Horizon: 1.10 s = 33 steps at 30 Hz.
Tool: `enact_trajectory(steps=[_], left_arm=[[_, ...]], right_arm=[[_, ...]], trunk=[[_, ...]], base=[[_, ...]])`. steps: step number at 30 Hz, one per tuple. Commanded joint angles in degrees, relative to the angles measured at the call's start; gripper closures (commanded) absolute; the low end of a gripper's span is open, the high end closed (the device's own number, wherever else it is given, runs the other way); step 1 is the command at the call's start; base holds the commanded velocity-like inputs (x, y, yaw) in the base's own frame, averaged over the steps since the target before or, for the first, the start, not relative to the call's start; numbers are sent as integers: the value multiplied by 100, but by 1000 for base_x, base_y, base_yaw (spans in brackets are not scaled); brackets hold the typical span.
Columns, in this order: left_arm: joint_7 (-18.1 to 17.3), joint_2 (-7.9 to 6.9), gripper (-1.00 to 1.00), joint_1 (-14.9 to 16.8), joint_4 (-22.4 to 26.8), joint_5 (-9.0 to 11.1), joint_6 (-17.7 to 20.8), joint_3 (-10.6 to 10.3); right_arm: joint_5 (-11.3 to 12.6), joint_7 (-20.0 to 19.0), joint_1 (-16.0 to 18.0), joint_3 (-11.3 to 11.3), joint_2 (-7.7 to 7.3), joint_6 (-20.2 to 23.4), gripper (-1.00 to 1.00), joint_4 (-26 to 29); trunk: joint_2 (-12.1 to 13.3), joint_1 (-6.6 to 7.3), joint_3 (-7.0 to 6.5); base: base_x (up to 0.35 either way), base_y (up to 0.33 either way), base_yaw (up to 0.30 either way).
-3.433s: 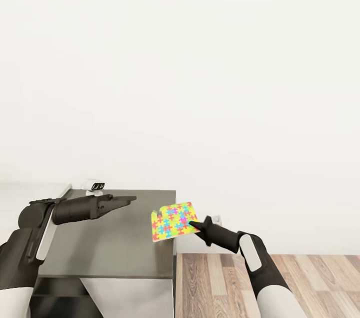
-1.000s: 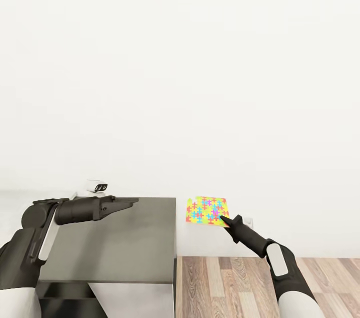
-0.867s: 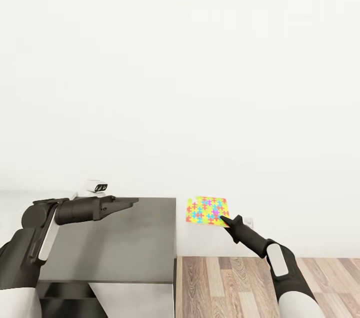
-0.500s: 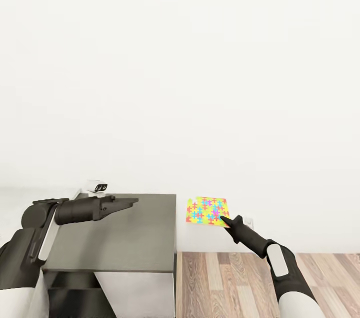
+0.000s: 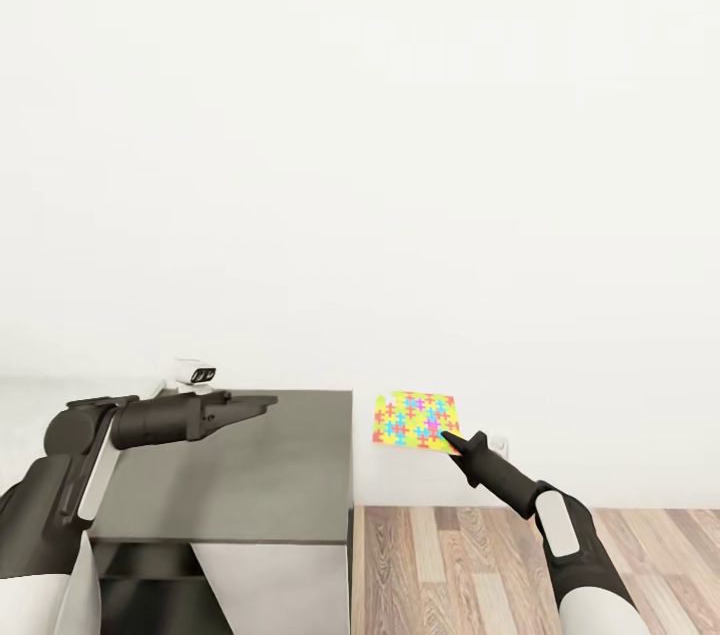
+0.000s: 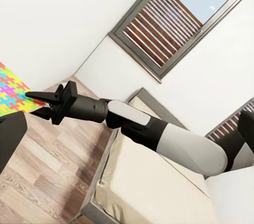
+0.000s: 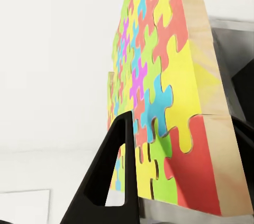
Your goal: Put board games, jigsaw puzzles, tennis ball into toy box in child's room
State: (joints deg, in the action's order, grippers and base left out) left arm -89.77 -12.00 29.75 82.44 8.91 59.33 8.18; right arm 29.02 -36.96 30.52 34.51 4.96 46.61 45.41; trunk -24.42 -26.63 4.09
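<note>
Gripping jigsaw puzzle [image 5: 415, 420] by corner: right gripper [image 5: 447, 438] | left gripper [image 5: 268, 402]: open, empty, over table [image 5: 250, 485]

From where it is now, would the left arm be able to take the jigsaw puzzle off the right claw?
Probably yes. The left claw hangs over the dark table, level with the jigsaw puzzle, which the right claw holds in open air beyond the table's edge, with nothing between them.
</note>
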Motion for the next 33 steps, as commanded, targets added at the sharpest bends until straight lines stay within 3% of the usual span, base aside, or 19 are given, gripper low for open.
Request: enact_trajectory(steps=[1, 4, 22, 33], left_arm=[[-23, 4, -100, 5, 0, -4, 61, -4], [-23, -3, -100, 5, 0, -4, 61, -8], [-23, -8, -100, 5, 1, -4, 61, -10], [-23, -11, -100, 5, 2, -4, 61, -10]], right_arm=[[-15, -20, 7, 29, 6, 31, 100, 3], [-11, -21, 6, 30, 6, 32, 100, 3], [-10, -21, 8, 29, 11, 23, 100, 3], [-10, -21, 6, 38, -3, 27, 100, 3]], trunk=[[30, 19, -15], [150, 84, -98], [150, 84, -268], [150, 84, -287]], base=[[0, 0, 0], [0, 0, 0], [0, 0, 6], [0, 0, 15]])
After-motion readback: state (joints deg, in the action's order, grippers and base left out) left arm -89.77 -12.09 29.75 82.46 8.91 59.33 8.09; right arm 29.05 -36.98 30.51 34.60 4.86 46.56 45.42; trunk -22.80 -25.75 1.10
